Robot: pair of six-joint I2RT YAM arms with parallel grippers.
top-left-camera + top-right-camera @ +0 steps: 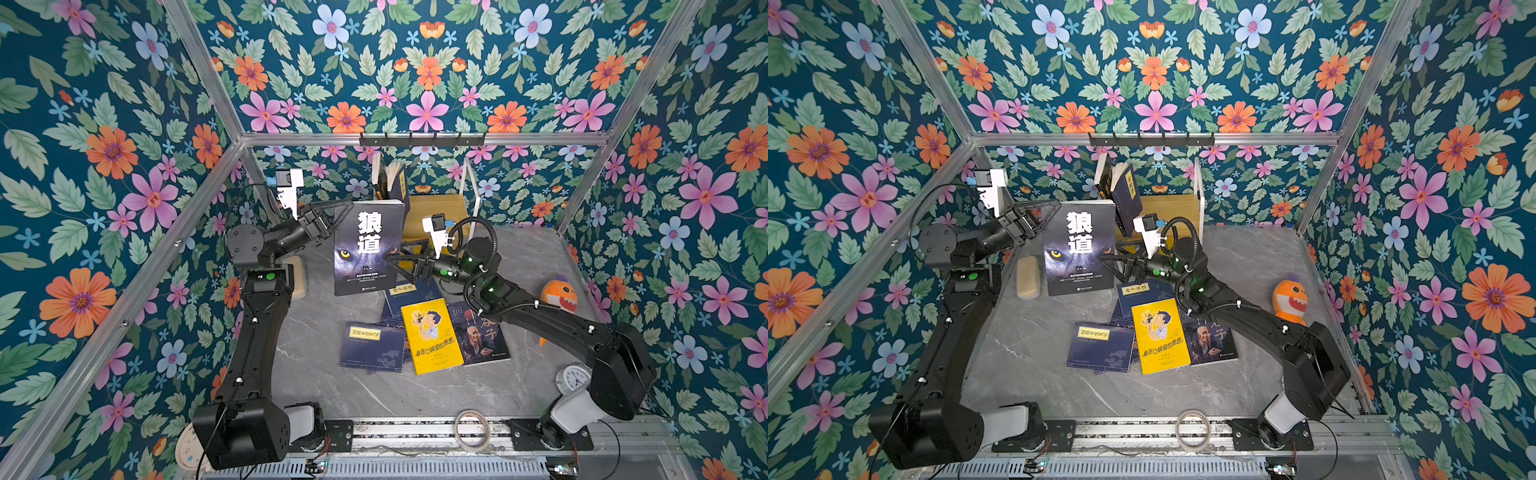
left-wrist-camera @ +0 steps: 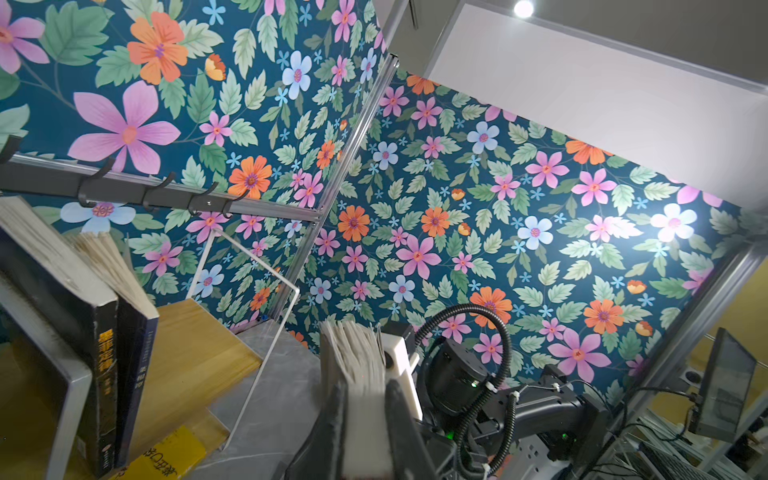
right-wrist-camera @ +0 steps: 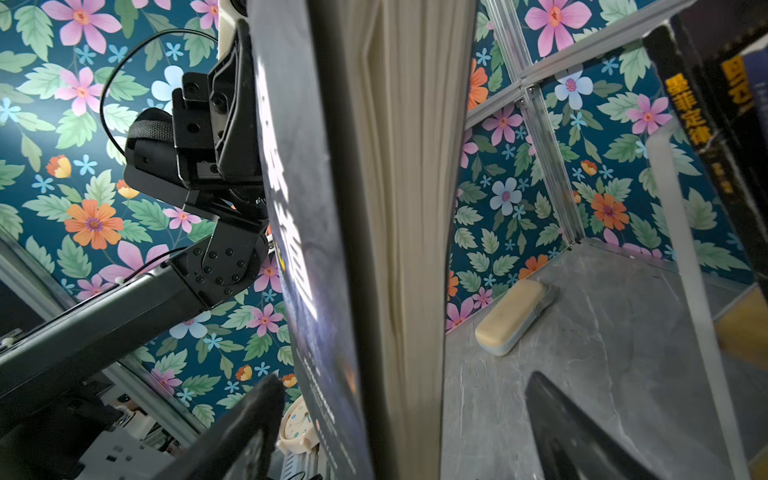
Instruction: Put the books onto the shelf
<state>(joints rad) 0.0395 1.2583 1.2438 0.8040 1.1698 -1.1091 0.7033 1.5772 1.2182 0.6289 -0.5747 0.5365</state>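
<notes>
The dark wolf-face book point(image 1: 368, 245) point(image 1: 1079, 245) hangs upright above the table, and my left gripper point(image 1: 336, 216) point(image 2: 365, 395) is shut on its upper left edge. My right gripper point(image 1: 395, 262) point(image 3: 403, 380) stands open astride the book's right edge point(image 3: 399, 208), with a gap on each side. Behind it is the shelf point(image 1: 436, 212) point(image 2: 195, 345), where two books point(image 1: 390, 178) point(image 2: 104, 332) stand at its left end. On the table lie a navy book point(image 1: 372, 347), a yellow one point(image 1: 432, 334), the old-man one point(image 1: 478, 336) and another navy one point(image 1: 407, 291).
A black hook rail point(image 1: 422, 139) runs along the back wall above the shelf. A beige case point(image 1: 1028, 277) lies left of the held book. An orange plush toy point(image 1: 559, 295) sits at the right, with a clock point(image 1: 575, 378) and a tape roll point(image 1: 471, 430) near the front.
</notes>
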